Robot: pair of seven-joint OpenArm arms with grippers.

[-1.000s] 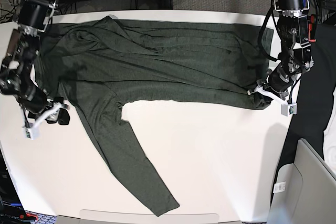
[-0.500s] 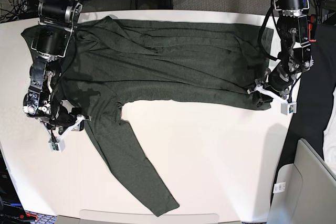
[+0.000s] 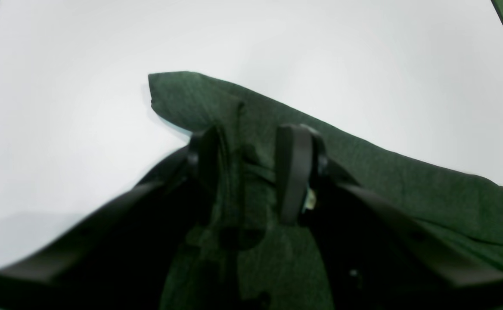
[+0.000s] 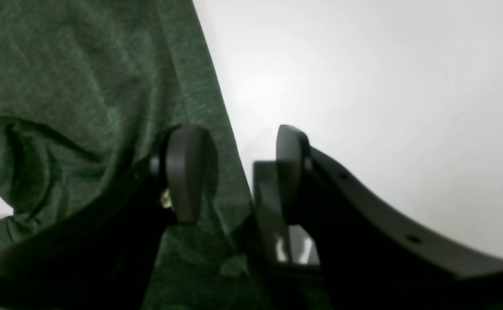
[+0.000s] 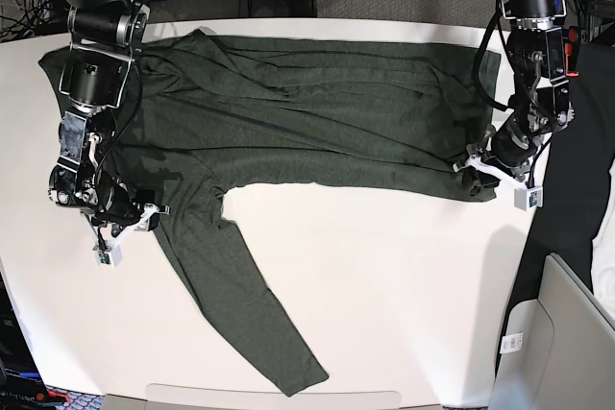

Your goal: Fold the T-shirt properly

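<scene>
Shirt: the T-shirt (image 5: 288, 112) lies spread across the white table (image 5: 384, 285), body along the far side, one long sleeve (image 5: 240, 304) trailing toward the near edge.
Left arm: the left gripper (image 3: 251, 172) sits at the hem corner, its two fingers apart with a ridge of cloth rising between them. They flank the fabric, but it doesn't look pinched.
Right arm: the right gripper (image 4: 234, 172) is down at the shoulder end, fingers parted, one finger (image 4: 182, 172) over the cloth edge and the other over bare table.
Risk, left: closing here could catch only the top layer, so the hem peels apart when lifted.
Risk, right: straddling the edge like that, the fingers may close on a thin sliver that slips out, or on nothing.
Risk, both: if only one side grabs, the pull drags the shirt askew and bunches it.
Risk, sleeve: that loose sleeve could trail and get folded in crooked.
</scene>
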